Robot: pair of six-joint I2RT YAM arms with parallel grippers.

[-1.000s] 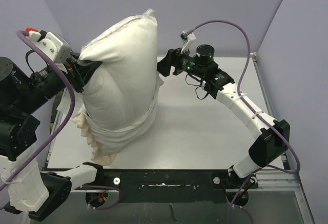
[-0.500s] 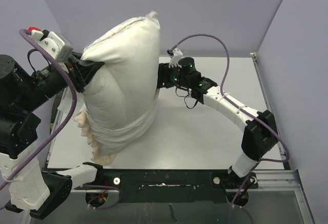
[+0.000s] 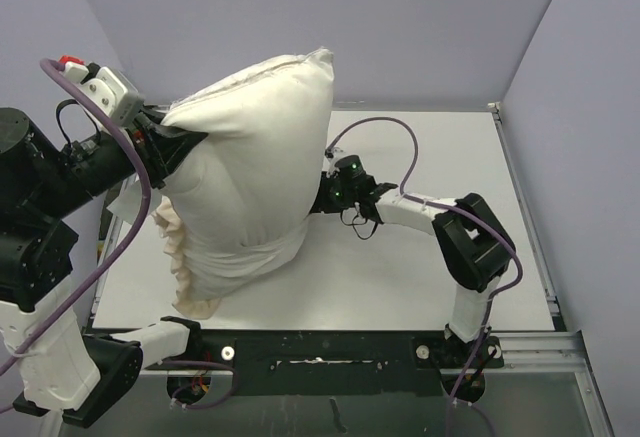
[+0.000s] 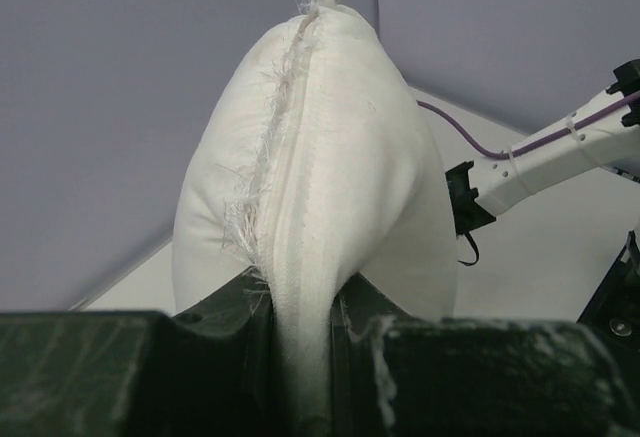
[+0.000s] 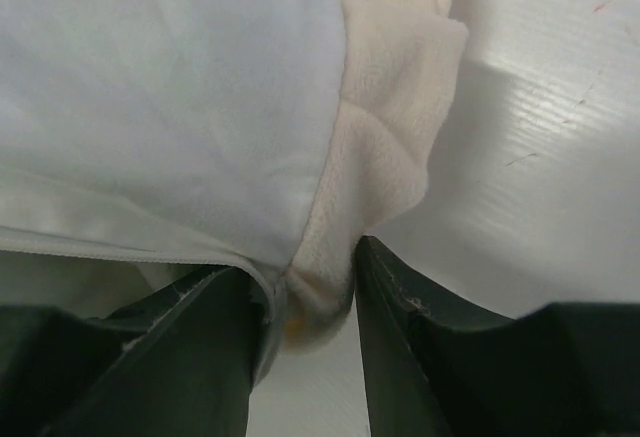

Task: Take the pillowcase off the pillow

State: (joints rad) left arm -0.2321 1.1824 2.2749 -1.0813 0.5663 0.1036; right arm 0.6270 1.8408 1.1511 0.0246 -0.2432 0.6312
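Plain white pillow (image 3: 250,147), white pillowcase (image 3: 245,257) with peach-beige frill (image 3: 172,247), white table (image 3: 400,267), purple cable (image 3: 378,120), lavender walls (image 3: 450,27)

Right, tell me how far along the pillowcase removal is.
Done: the pillowcase is bunched around the lower part of the pillow, leaving the top half bare. In hand: the left end effector pinches the top seam and holds the pillow up, and the right end effector is open around the frilled edge. Left: pull the case fully off.
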